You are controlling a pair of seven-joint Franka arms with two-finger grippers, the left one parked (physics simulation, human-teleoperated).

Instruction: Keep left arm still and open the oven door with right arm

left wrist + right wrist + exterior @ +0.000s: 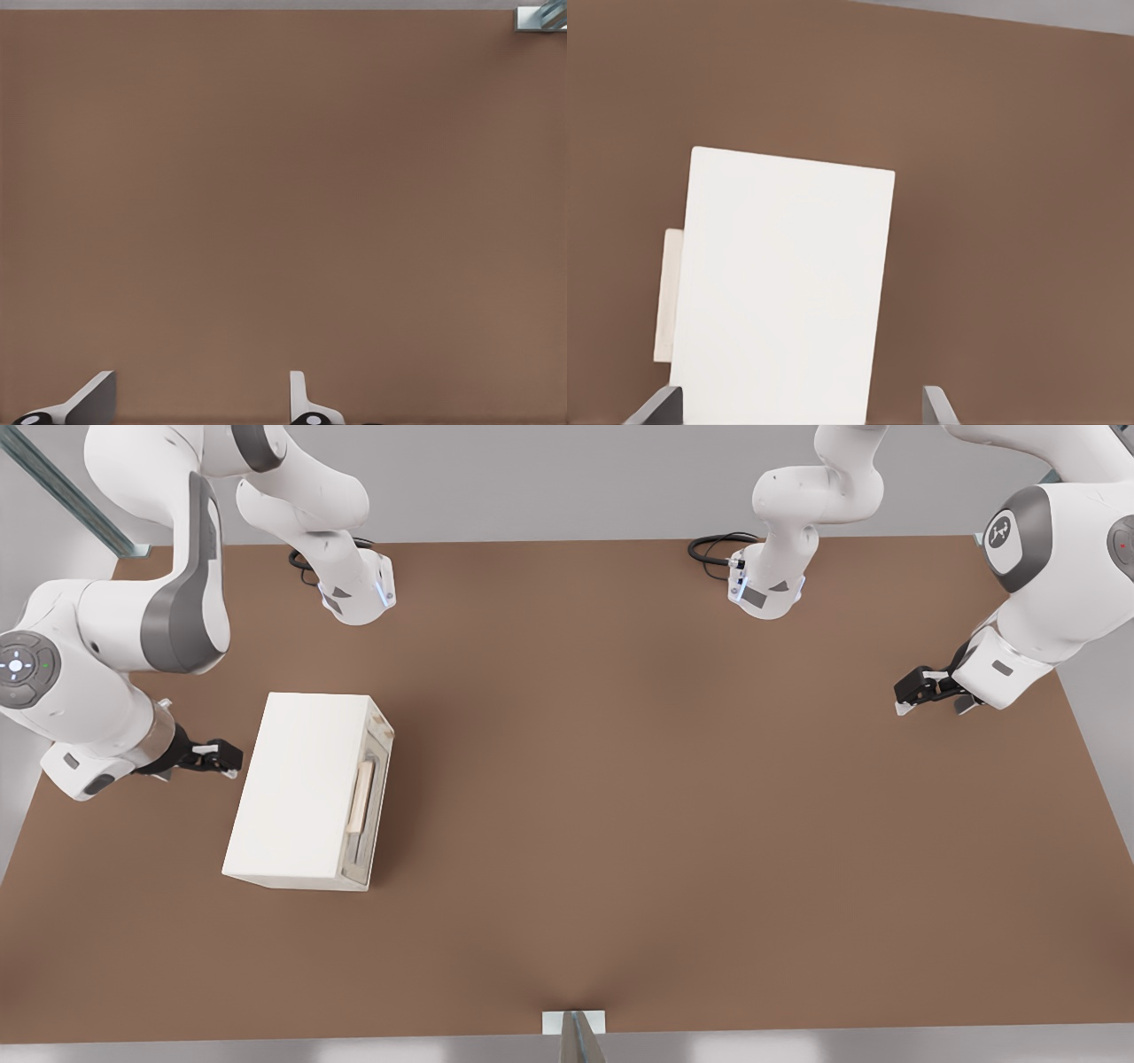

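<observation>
1. The brown desk fills most of the front view, and both wrist views show it as plain brown ground.
2. My right arm enters at the left edge of the front view; its wrist cap with glowing dots sits at the far left, and its upper links are cut off by the frame's top.
3. The cream-white oven stands in the lower left of the front view, shut. My wrist view shows only its blank top.
4. The oven door faces the frame's right in the front view, with its glass too narrow to see through. In my wrist view only a pale sliver juts past the oven's edge.
5. My gripper hangs just beside the oven's back, on the side away from the door. My fingers are spread wide, holding nothing, with only their tips showing.
6. The beige bar handle runs along the door. I can read no writing on the oven.
</observation>
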